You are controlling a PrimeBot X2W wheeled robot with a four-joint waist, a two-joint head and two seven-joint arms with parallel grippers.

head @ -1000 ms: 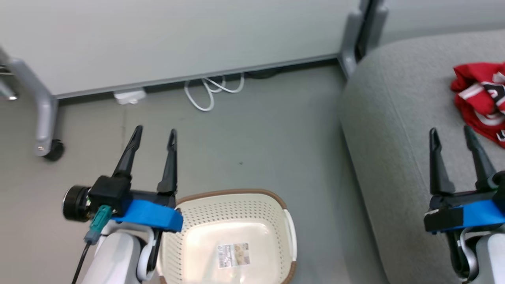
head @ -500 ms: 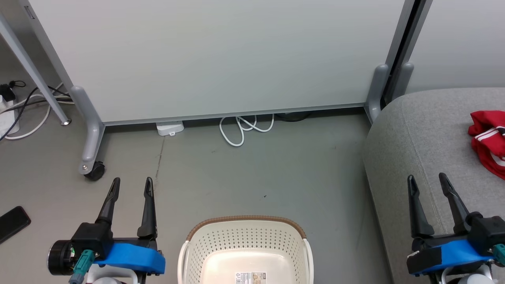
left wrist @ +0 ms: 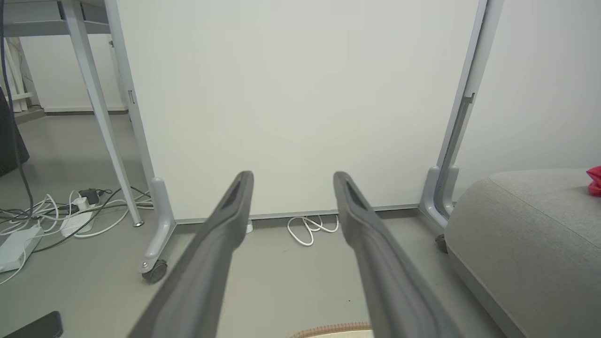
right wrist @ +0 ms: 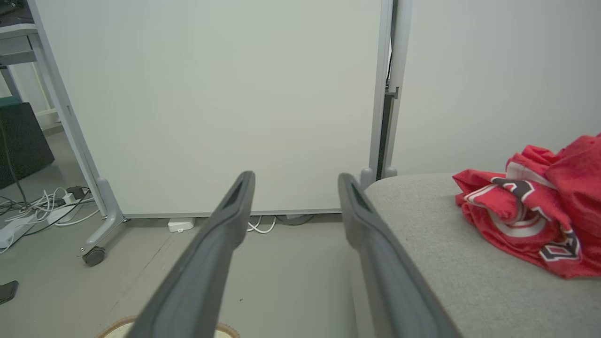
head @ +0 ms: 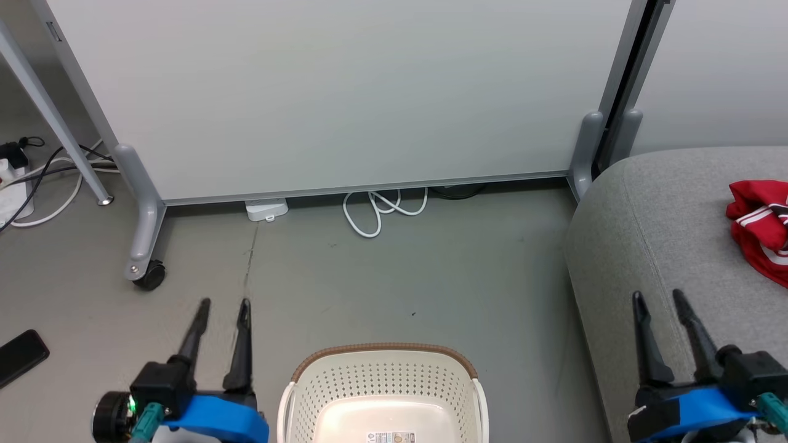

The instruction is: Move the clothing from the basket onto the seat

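Red clothing (head: pixel 760 227) with white stripes lies bunched on the grey seat (head: pixel 665 246) at the right; the right wrist view shows the clothing (right wrist: pixel 540 211) with black-and-white lettering on the seat (right wrist: pixel 450 263). The cream basket (head: pixel 381 394) with a brown rim stands on the floor at the bottom centre, nothing but a label inside it. My left gripper (head: pixel 225 303) is open over the floor left of the basket, holding nothing. Over the seat's front edge my right gripper (head: pixel 657 295) is open, short of the clothing. In the wrist views the left gripper (left wrist: pixel 293 176) and right gripper (right wrist: pixel 296 176) point at the partition.
A pale grey wheeled partition panel (head: pixel 345 92) stands behind, a caster (head: pixel 148 274) at its left foot. A coiled white cable (head: pixel 375 212) and a white adapter (head: pixel 266 209) lie at its base. More cables (head: pixel 37 184) and a dark phone (head: pixel 21 357) lie on the floor at left.
The head camera has tilted up, so the basket sits lower in view and more of the partition shows. Both grippers have drawn back toward the bottom edge, with their fingers slightly closer together.
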